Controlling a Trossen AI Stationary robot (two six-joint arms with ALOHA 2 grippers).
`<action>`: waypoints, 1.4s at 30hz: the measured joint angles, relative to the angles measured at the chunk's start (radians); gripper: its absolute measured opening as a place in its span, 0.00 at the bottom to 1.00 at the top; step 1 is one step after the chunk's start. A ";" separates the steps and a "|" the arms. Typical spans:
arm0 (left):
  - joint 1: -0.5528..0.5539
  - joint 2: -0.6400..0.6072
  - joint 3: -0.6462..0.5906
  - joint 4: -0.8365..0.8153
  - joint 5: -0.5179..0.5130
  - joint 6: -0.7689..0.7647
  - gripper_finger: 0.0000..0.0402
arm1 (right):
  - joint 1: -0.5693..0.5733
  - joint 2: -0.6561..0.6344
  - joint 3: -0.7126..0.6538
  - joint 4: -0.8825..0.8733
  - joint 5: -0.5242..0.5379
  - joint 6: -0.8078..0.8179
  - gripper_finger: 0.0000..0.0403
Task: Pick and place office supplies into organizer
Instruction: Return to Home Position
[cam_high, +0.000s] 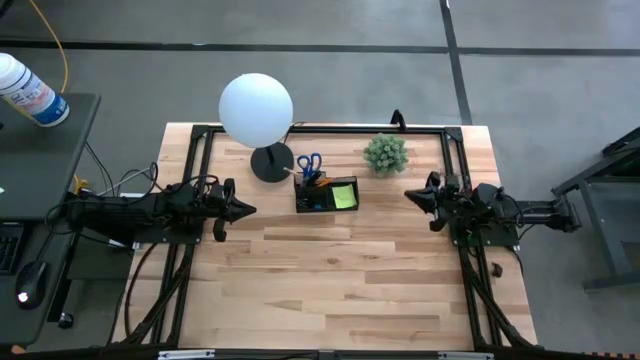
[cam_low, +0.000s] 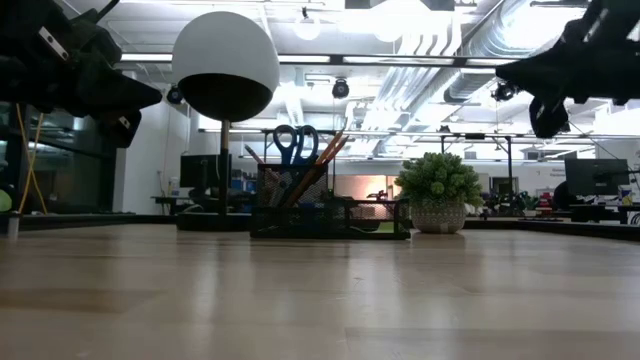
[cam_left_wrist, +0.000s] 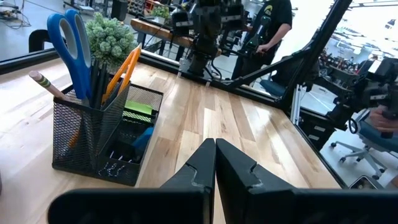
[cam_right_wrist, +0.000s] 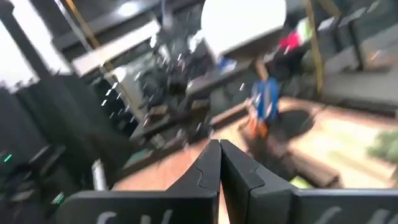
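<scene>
Hovering over opposite table (cam_high: 350, 290) sides, left tool (cam_high: 245, 210) and right tool (cam_high: 410, 196) both pinched together, empty. Mesh organizer (cam_high: 325, 193) holds scissors (cam_high: 310, 163), pencils (cam_left_wrist: 127, 65): likely light, stiff; grip mid-shaft.

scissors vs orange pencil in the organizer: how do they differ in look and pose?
Colour: the scissors have blue handles; the orange pencil is plain orange. Shape: the scissors end in two wide loops; the orange pencil is a thin straight stick. Pose: the scissors stand near upright, handles up; the orange pencil leans to one side. Shared: both stand in the tall compartment of the organizer, sticking out above its rim.
</scene>
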 joint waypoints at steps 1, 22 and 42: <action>0.000 0.000 0.000 0.000 0.000 0.000 0.00 | -0.005 0.000 0.000 -0.023 -0.028 0.018 0.00; 0.000 0.000 0.000 0.000 0.000 0.000 0.00 | -0.014 0.000 0.000 -0.132 -0.220 -0.053 0.00; 0.000 0.000 0.000 0.000 0.000 0.000 0.00 | -0.014 0.000 0.001 -0.136 -0.184 -0.072 0.00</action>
